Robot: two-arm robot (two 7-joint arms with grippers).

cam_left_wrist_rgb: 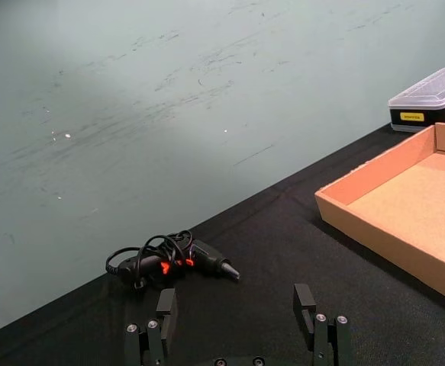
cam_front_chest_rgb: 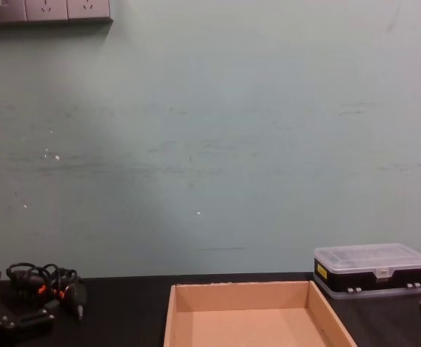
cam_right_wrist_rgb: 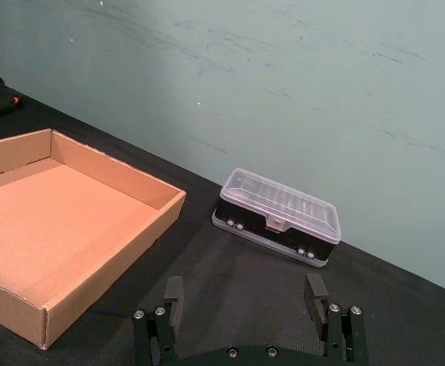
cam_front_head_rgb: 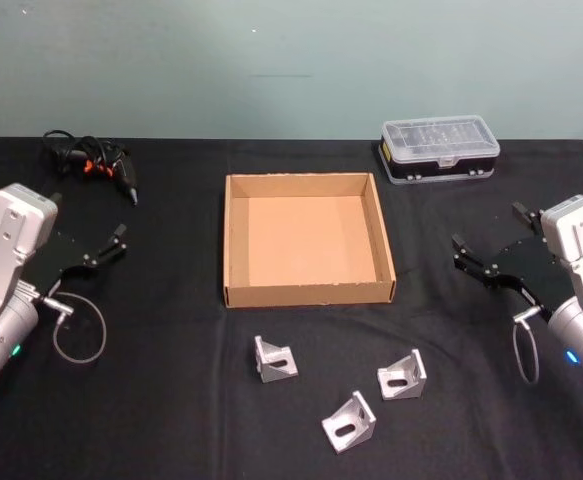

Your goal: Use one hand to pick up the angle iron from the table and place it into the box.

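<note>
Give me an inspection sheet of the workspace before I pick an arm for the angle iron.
Surface: flat black table.
Job's things: three angle irons lie on the table in front of the box: left one, right one, nearest one. The box holds nothing.
Clutter: plastic case with a clear lid, beyond the box's far right corner; black corded tool at the far left.
Grippers: left gripper at the table's left side, jaws open; right gripper at the right side, jaws open; both hold nothing.
Cables: left cable loop and right cable loop hang by the wrists; the tool's cord is bundled on it.
Surroundings: pale green wall; sockets high on the left.
</note>
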